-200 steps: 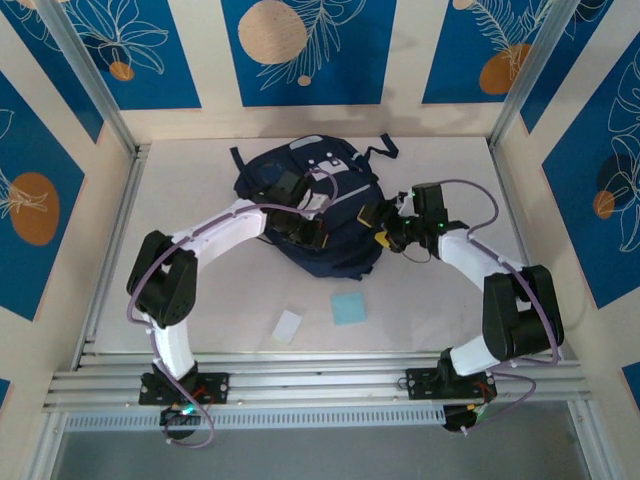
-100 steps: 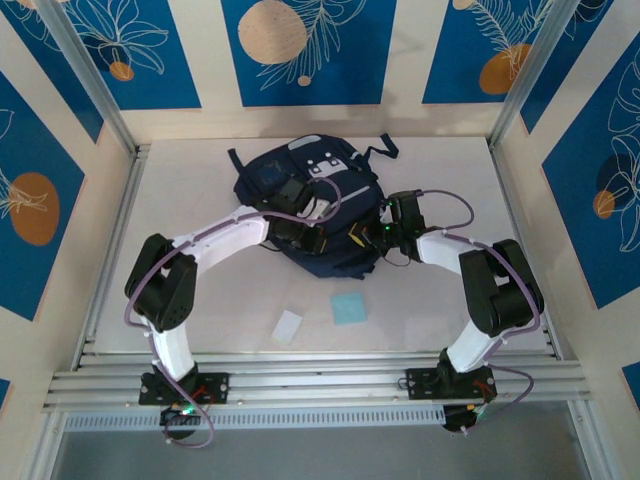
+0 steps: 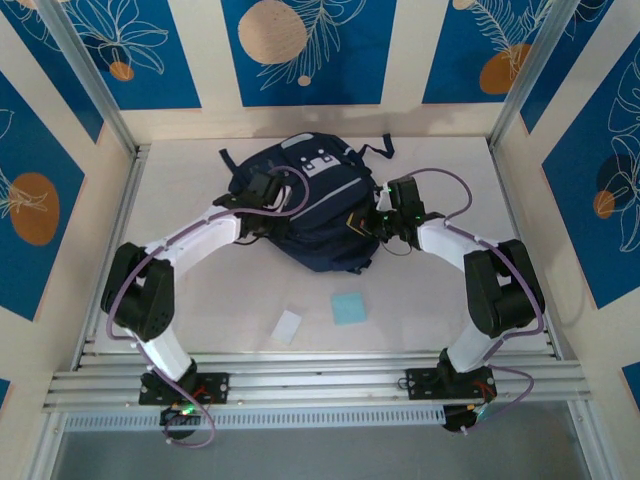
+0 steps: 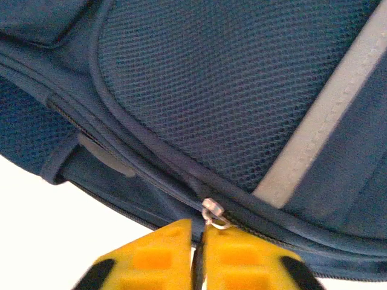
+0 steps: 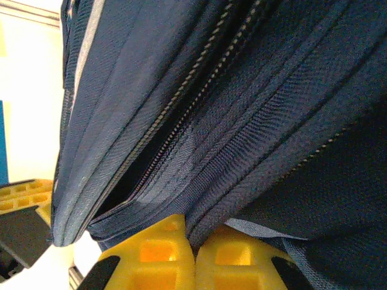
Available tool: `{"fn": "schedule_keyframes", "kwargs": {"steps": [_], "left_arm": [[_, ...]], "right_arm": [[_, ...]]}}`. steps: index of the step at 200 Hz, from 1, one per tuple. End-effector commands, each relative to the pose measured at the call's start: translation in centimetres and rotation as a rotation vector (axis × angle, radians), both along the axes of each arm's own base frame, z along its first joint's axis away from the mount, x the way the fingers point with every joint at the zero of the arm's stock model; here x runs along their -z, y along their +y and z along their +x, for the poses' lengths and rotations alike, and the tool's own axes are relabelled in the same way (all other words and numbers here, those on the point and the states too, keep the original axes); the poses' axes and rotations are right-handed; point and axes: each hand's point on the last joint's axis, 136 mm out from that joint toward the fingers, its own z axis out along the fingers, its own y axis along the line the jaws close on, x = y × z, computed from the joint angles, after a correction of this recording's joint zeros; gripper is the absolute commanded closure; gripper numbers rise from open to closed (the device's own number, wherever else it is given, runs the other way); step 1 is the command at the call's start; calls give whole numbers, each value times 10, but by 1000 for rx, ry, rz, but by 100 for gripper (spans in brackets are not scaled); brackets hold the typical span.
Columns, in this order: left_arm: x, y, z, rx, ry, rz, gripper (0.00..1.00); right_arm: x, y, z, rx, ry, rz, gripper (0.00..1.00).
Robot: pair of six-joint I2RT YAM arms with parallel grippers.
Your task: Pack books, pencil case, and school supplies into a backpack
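Note:
The navy backpack (image 3: 322, 205) lies flat at the back middle of the table. My left gripper (image 3: 258, 192) is at its left edge. In the left wrist view its yellow fingers (image 4: 242, 254) are shut on the dark tab of a zipper pull (image 4: 213, 211), below a mesh panel and a grey stripe. My right gripper (image 3: 363, 222) is at the bag's right side, shut on a fold of the backpack (image 5: 242, 90) fabric beside a partly open zipper (image 5: 142, 172). The light-blue pad (image 3: 348, 308) and the white piece (image 3: 287, 326) lie on the table in front of the bag. Books and pencil case are out of view.
The white table (image 3: 200, 300) is fenced by aluminium posts and blue-patterned walls on three sides. A slotted rail (image 3: 320, 385) runs along the near edge, where both arm bases are bolted. The backpack's straps trail toward the back wall.
The left gripper has moved from the bag's middle to its left edge. The backpack has shifted back and left. The right gripper came in and shut on the bag's right side.

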Motion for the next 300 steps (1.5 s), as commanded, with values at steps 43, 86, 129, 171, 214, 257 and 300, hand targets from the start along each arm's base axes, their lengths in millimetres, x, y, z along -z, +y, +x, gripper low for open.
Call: {"fn": "schedule_keyframes", "kwargs": {"steps": [43, 86, 129, 171, 214, 257, 300], "left_arm": [[-13, 39, 21, -185, -46, -57, 44], [-13, 23, -10, -158, 8, -217, 0], [-26, 26, -25, -180, -58, -318, 0], [-37, 23, -34, -176, -116, -415, 0], [-33, 27, -42, -185, -110, -413, 0], [-31, 33, -49, -188, -103, -390, 0], [-37, 38, -53, -189, -116, -376, 0]], "right_arm": [[-30, -25, -3, -34, -66, -119, 69], [-47, -12, -61, -125, -21, -197, 0], [-10, -11, -140, -217, 134, -377, 1], [32, -11, -191, -294, 208, -590, 1], [62, 1, -200, -356, 210, -750, 1], [94, 11, -198, -375, 235, -840, 0], [108, 22, -202, -381, 264, -813, 5]]}}
